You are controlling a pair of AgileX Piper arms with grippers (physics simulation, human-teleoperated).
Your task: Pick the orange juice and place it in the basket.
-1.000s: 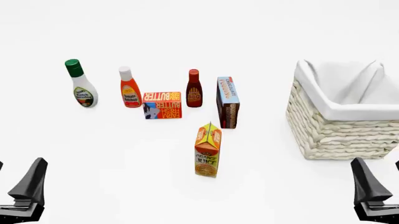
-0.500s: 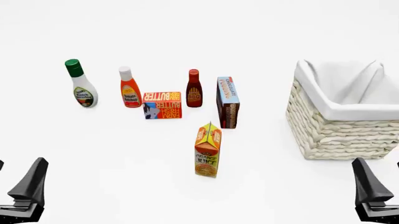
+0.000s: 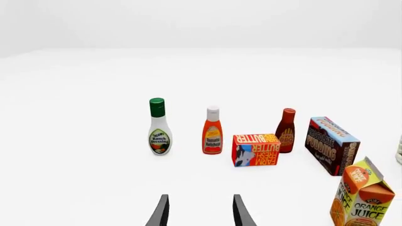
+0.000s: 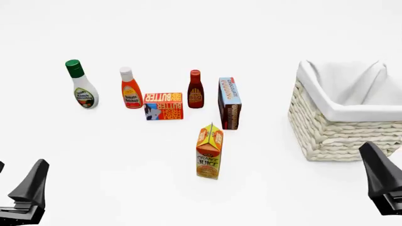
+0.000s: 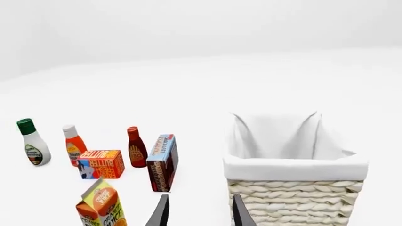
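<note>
Right claw (image 5: 197,212) parted, empty, touching nothing; shifted slightly right and up versus half a second back, likely the start of the reach. Left claw (image 3: 199,212) likewise parted, empty, unmoved. Orange juice (image 4: 209,151) upright on the counter (image 4: 125,155), nearer than the pudding box (image 4: 229,103), well apart from both claws. Basket (image 4: 342,136) to its right, nothing visible inside.

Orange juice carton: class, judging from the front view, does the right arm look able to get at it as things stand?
Probably yes. The orange juice stands upright and apart from the other groceries, nearer the arms than they are. Bare table lies between it and the right gripper, whose fingers look parted in its wrist view. The basket sits off that path.
</note>
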